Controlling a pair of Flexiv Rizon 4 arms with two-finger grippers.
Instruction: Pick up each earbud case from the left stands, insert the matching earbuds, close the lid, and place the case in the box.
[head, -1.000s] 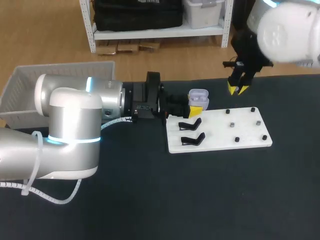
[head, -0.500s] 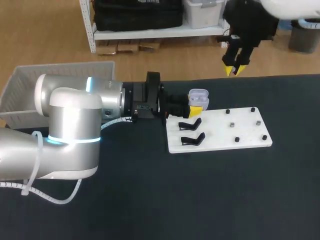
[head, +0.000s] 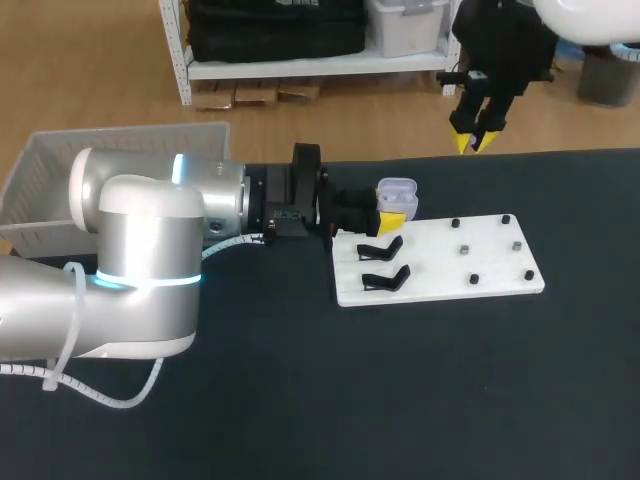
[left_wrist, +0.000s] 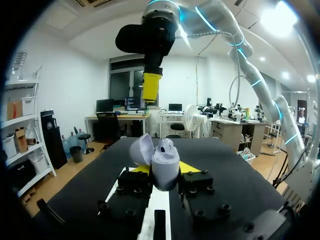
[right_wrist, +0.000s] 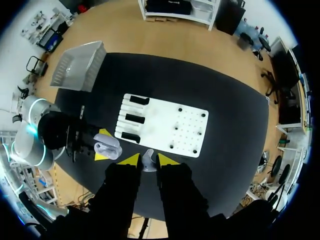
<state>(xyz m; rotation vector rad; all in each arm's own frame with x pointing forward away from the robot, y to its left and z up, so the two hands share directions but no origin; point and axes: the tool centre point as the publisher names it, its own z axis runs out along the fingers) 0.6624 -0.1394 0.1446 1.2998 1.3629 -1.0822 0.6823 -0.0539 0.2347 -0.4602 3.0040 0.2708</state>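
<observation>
The right claw (head: 472, 142), pinching an earbud (right_wrist: 148, 161), has risen clear of the white board (head: 440, 262).

Open-lidded lavender case (head: 398, 191) in left tool (left_wrist: 165, 169); white earbud (right_wrist: 148, 160) in right tool (head: 474, 141).

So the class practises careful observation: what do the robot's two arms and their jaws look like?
Both arms are thick rounded tubes, silver-grey and white. The left arm carries a glowing cyan ring and a white spiral-wrapped cable. Black wrist hardware leads to black jaws with bright yellow tips, on the right arm too.
</observation>
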